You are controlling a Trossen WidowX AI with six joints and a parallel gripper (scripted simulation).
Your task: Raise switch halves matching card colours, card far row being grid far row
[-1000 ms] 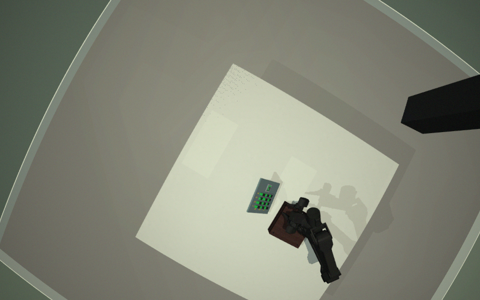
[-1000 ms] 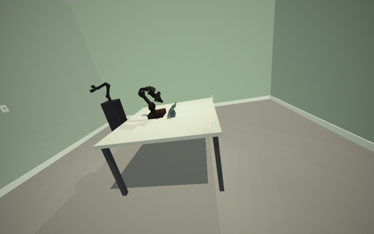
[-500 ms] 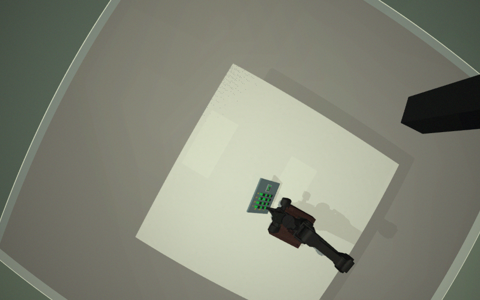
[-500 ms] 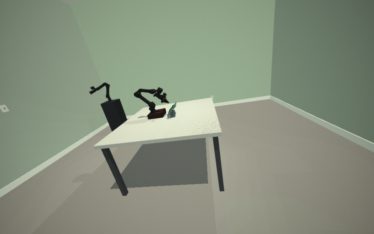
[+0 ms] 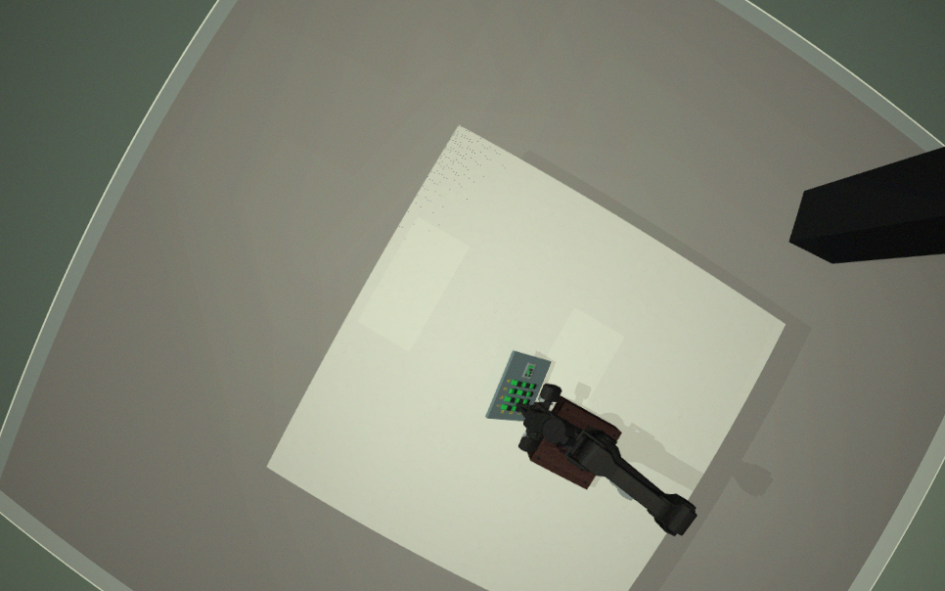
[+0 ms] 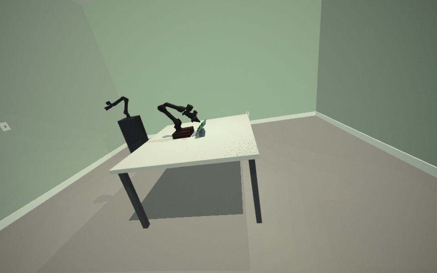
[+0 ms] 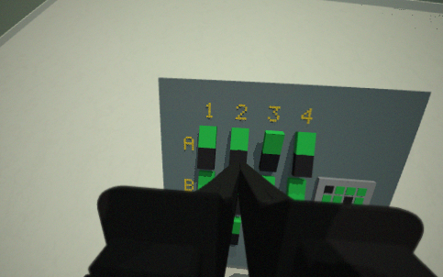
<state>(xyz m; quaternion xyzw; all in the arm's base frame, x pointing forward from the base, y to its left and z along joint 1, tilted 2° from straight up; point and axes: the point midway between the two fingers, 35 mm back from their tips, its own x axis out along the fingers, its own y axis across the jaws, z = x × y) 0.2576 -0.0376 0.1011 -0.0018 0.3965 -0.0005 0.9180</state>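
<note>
The tilted switch panel (image 5: pixel 517 361) (image 6: pixel 204 122) (image 7: pixel 365 115) stands in front of the arm. My gripper (image 5: pixel 522 408) (image 6: pixel 199 120) (image 7: pixel 238 169) is shut and empty. Its tips overlap the dark nearer half of switch A2 (image 7: pixel 239 138); contact cannot be told. Switches A1 (image 7: pixel 207 138), A2 and A4 (image 7: pixel 304 143) look alike. A3 (image 7: pixel 273 143) has a darker green face and bright far edge, so it is tilted differently. The card (image 5: pixel 529 370) (image 7: pixel 338 190) shows dark, green, green, green in its far row, then green, green, dark, green. Its lowest row and most of rows B and C are hidden by the fingers.
The panel stands on the white table (image 5: pixel 425 382) (image 6: pixel 166 152) (image 7: pixel 90 115). The arm's dark red base (image 5: pixel 561 467) (image 6: pixel 182 133) is close on the panel's near side. A black pedestal (image 5: pixel 887 205) (image 6: pixel 132 132) with another arm (image 6: pixel 125 105) stands beyond the table.
</note>
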